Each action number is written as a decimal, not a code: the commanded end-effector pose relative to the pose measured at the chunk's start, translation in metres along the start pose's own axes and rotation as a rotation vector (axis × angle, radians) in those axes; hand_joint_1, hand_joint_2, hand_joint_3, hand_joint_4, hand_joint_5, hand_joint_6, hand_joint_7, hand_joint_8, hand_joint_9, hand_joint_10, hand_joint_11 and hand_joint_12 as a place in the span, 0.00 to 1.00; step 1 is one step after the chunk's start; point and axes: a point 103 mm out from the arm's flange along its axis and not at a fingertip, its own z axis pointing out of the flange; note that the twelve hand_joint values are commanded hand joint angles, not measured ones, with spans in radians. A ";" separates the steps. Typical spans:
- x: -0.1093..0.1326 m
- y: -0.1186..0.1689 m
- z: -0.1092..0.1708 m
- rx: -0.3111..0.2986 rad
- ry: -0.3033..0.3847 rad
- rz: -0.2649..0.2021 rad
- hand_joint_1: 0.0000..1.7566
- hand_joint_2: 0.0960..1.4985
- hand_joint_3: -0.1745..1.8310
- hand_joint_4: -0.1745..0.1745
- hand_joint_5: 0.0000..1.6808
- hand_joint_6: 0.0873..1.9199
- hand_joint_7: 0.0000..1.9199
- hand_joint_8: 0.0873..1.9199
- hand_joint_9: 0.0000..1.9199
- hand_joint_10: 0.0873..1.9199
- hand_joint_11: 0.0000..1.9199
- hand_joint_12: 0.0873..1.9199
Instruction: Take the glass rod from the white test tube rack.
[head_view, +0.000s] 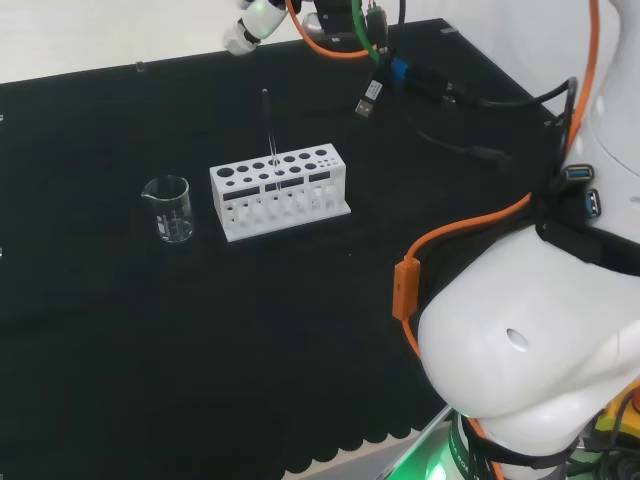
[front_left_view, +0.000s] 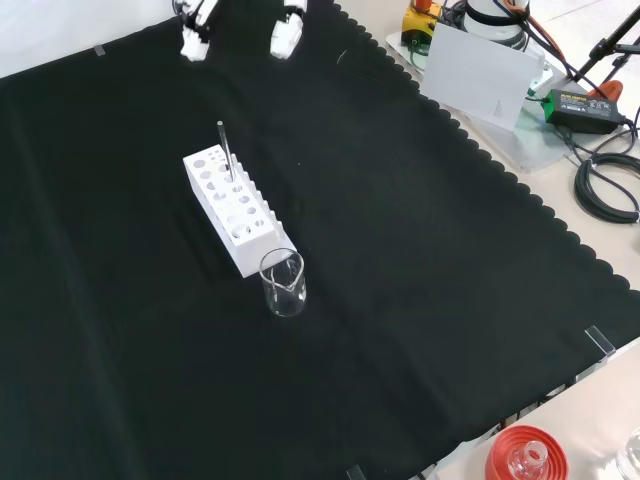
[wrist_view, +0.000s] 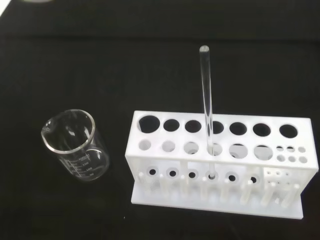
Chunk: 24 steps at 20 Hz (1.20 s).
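The hand (front_left_view: 197, 30) was cut off at the top edge of the front view, so that just white fingers (front_left_view: 287, 32) showed above the cloth; they were released and spread apart. In the head view part of the white hand with a green glow sat at the top edge. The glass rod (wrist_view: 206, 111) was clear, thin and round-tipped, hard to make out against the black cloth. It stood upright in a middle hole of the white rack (wrist_view: 220, 160), touched by nothing. An empty glass beaker (wrist_view: 76, 146) stood just beside one end of the rack on the counter (head_view: 120, 330). The beaker's faint printed scale was too small to read.
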 end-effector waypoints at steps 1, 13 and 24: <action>-0.006 0.021 0.014 0.024 0.008 -0.002 0.35 0.42 0.32 0.41 0.25 0.00 0.13 0.40 0.20 0.43 0.17 0.71; -0.008 0.043 0.036 0.086 -0.007 0.053 0.35 0.42 0.33 0.42 0.25 0.00 0.13 0.40 0.20 0.43 0.16 0.72; -0.013 0.061 0.058 0.122 0.012 -0.009 0.35 0.41 0.33 0.42 0.25 0.00 0.13 0.40 0.20 0.44 0.16 0.72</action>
